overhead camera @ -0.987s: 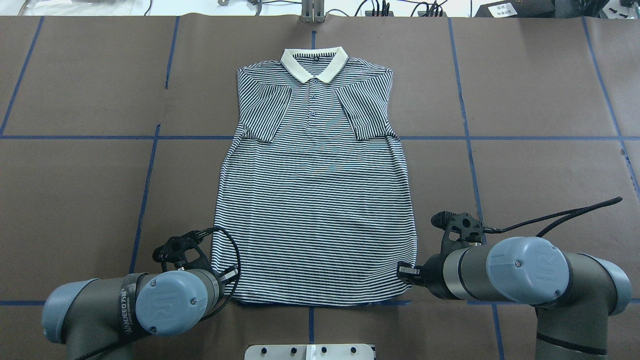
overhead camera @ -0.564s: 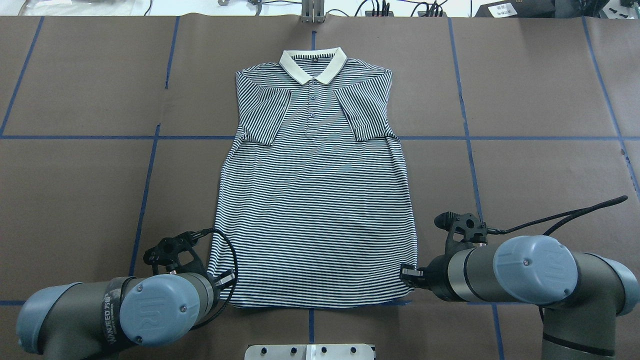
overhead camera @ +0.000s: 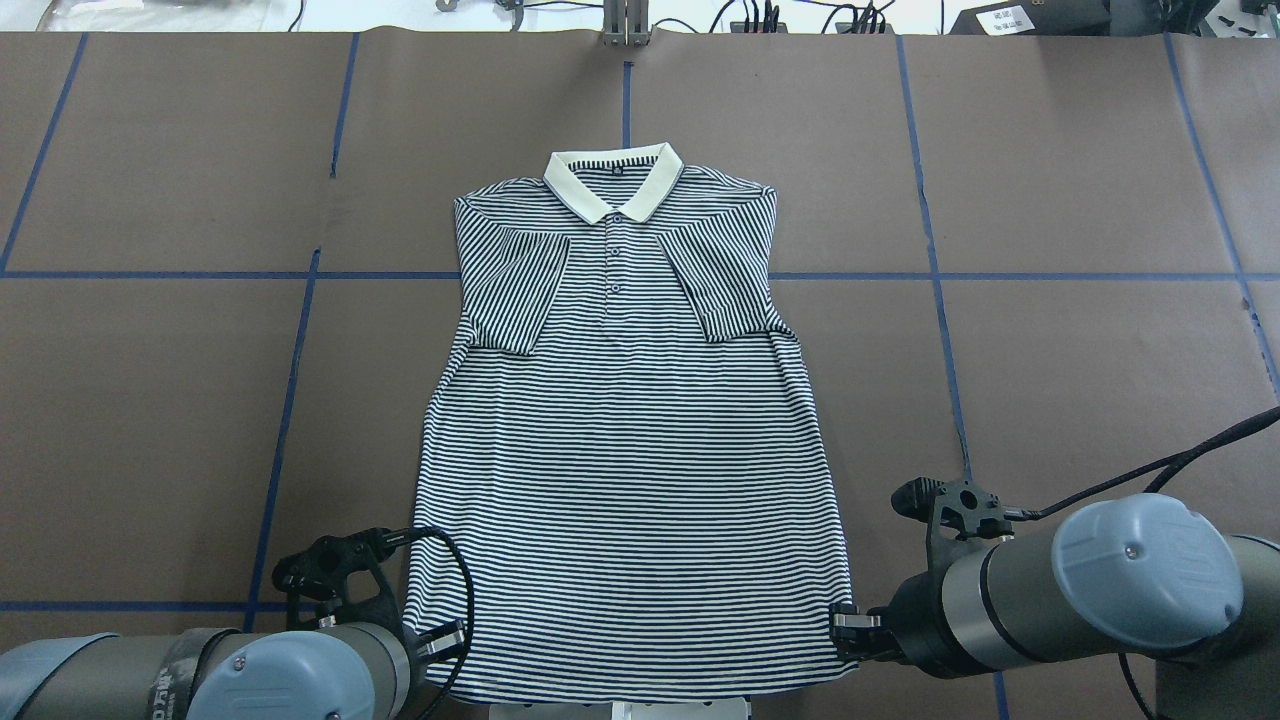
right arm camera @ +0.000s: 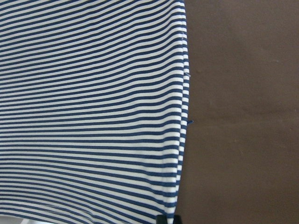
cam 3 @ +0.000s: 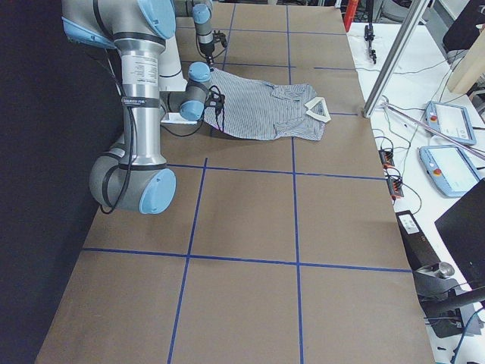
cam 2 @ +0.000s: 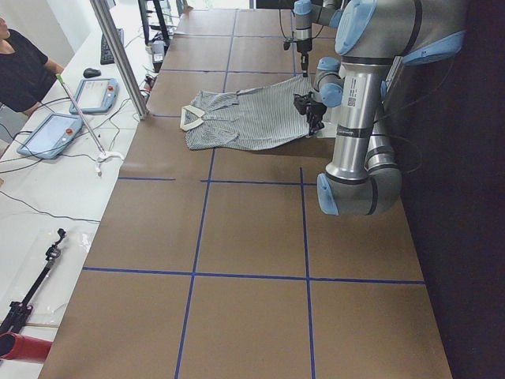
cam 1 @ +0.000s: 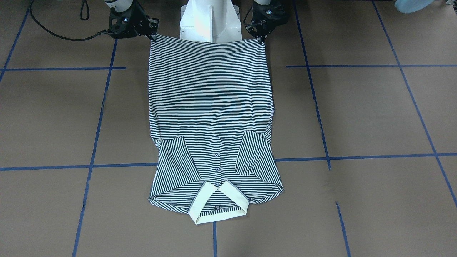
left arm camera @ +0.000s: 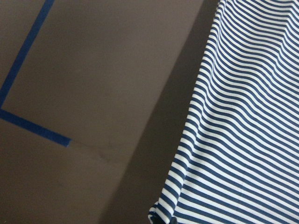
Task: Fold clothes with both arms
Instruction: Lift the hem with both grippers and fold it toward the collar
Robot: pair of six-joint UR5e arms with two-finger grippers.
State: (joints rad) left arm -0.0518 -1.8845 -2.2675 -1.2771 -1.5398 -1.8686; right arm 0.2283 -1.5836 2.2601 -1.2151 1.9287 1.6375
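Observation:
The striped polo shirt (overhead camera: 630,480) lies face up on the brown table. Its cream collar (overhead camera: 613,180) is at the far end and both sleeves are folded in over the chest. My left gripper (overhead camera: 442,640) is shut on the near left hem corner, and my right gripper (overhead camera: 848,628) is shut on the near right hem corner. Seen from the front, the hem (cam 1: 209,44) is stretched taut between the right gripper (cam 1: 152,35) and the left gripper (cam 1: 261,38), a little off the table. Both wrist views show striped cloth (left arm camera: 243,140) (right arm camera: 93,112) running to the frame's bottom edge.
The white pedestal base (cam 1: 209,21) stands just behind the hem. Blue tape lines (overhead camera: 290,400) grid the brown table cover. Beyond the far edge are an aluminium post (cam 2: 118,59), teach pendants (cam 2: 51,134) and a seated person (cam 2: 20,67).
Both arms have drawn back toward the robot's base and dragged the shirt with them by its hem. The collar now lies nearer, and the hem reaches the table's near edge.

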